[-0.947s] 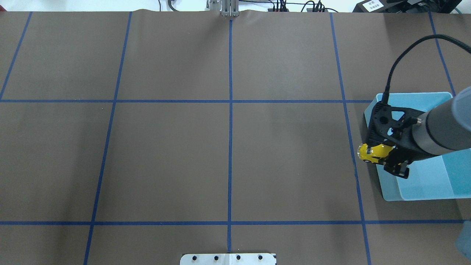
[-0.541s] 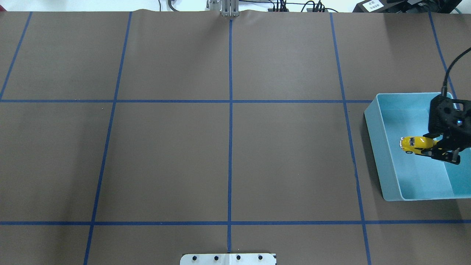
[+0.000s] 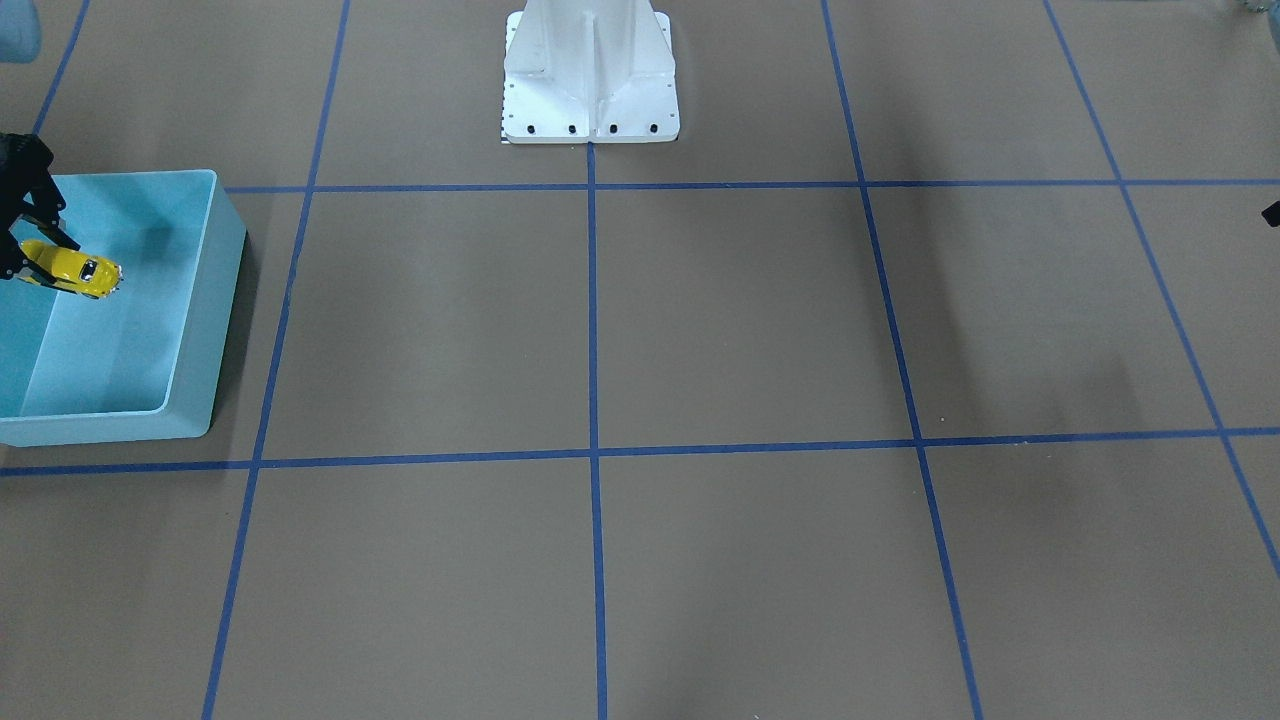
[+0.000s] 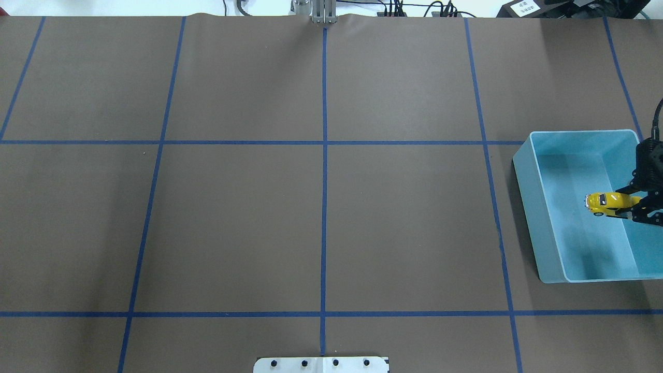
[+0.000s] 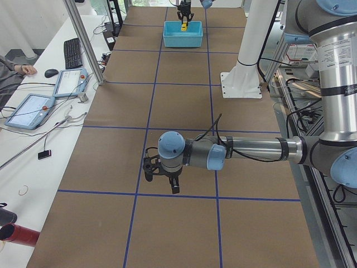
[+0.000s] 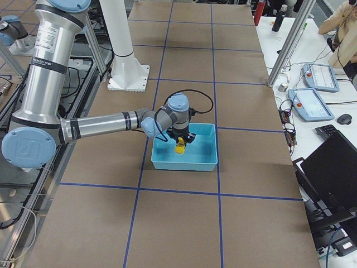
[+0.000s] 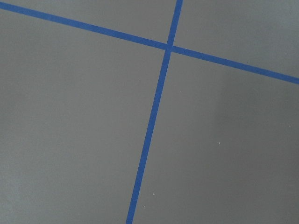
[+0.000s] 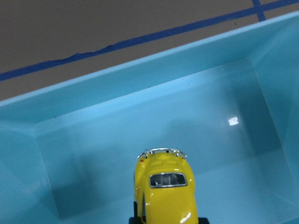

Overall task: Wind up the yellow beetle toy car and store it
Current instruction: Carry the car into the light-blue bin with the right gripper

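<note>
The yellow beetle toy car (image 4: 605,202) hangs over the inside of the blue bin (image 4: 524,176) at the table's right end. My right gripper (image 4: 631,206) is shut on the car's rear end. The right wrist view shows the car (image 8: 164,189) nose-forward above the bin's floor (image 8: 117,140), not touching it. The front-facing view shows the car (image 3: 72,268) and the bin (image 3: 215,300) at its left edge. My left gripper (image 5: 162,180) hovers over bare table far from the bin. I cannot tell whether it is open or shut.
Blue tape lines (image 4: 323,155) grid the brown table. The white robot base (image 3: 590,80) stands at the near middle edge. Operators' tablets and a keyboard (image 5: 72,51) lie on a side desk beyond the table.
My right gripper has carried the car to the right, from over the bin's left rim to above the bin's interior. The arm now shows only at the view's right edge.
</note>
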